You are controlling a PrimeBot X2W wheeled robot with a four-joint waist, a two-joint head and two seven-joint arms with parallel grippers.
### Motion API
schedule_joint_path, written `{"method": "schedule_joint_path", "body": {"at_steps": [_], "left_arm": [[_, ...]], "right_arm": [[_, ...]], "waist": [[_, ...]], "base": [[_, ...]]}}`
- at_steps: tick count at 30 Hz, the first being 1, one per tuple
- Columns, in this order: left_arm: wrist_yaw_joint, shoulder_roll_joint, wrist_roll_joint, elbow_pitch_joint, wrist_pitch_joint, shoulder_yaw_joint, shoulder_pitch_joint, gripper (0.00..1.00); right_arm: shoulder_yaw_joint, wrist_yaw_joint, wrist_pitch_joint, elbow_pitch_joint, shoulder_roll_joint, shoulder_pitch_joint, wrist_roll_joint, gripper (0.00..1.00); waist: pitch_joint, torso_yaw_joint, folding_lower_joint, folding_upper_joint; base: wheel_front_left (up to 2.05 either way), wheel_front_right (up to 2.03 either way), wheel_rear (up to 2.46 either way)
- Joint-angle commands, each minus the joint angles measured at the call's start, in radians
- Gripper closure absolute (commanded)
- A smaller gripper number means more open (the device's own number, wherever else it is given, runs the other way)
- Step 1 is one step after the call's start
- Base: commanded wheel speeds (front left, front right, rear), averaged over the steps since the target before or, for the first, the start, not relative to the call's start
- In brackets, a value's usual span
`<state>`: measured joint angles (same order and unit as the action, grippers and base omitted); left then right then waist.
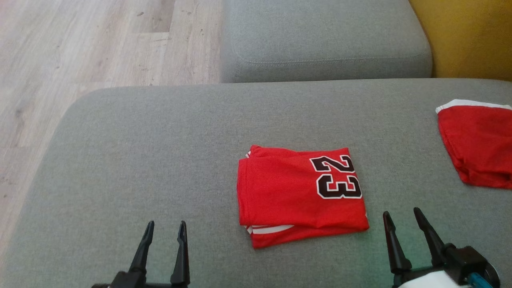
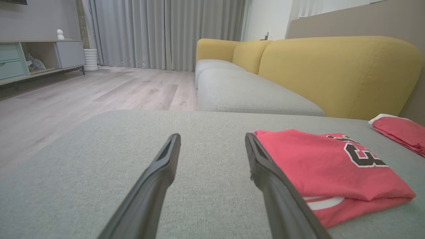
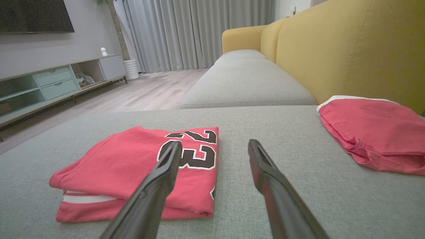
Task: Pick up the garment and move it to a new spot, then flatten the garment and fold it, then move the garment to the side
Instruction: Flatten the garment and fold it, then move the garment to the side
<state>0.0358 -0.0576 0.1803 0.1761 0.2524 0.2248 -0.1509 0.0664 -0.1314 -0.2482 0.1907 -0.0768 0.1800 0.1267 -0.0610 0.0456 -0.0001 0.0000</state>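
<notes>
The garment [image 1: 300, 194] is a red jersey with a black "23", folded into a compact rectangle on the grey sofa seat [image 1: 140, 160]. It also lies at right in the left wrist view [image 2: 328, 169] and at left in the right wrist view [image 3: 142, 166]. My left gripper [image 1: 166, 229] is open near the seat's front edge, well to the left of the jersey, holding nothing. My right gripper [image 1: 402, 214] is open just off the jersey's near right corner, holding nothing.
A second red cloth with a white band [image 1: 478, 144] lies at the seat's far right. Beyond are another grey cushion [image 1: 324, 38], the yellow backrest [image 1: 468, 36] and wood floor [image 1: 80, 48] to the left. A low TV cabinet [image 3: 56, 83] stands across the room.
</notes>
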Motion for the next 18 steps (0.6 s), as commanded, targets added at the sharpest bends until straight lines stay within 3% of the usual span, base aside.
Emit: {"method": "schedule_joint_path", "body": {"at_steps": [1,18], "left_arm": [[0.006,0.004,-0.006,-0.020,0.009,-0.039,0.030,0.00],[0.003,0.005,-0.005,-0.001,0.009,-0.054,0.015,0.00]], "right_arm": [[0.023,0.001,-0.013,-0.036,-0.009,-0.031,-0.007,0.00],[0.023,0.001,-0.013,-0.028,0.006,-0.007,0.008,0.00]], "waist": [[-0.002,-0.001,0.0001,0.0000],[-0.013,0.008,0.0001,0.0000]], "base": [[0.00,0.00,0.00],[0.00,0.00,0.00]]}}
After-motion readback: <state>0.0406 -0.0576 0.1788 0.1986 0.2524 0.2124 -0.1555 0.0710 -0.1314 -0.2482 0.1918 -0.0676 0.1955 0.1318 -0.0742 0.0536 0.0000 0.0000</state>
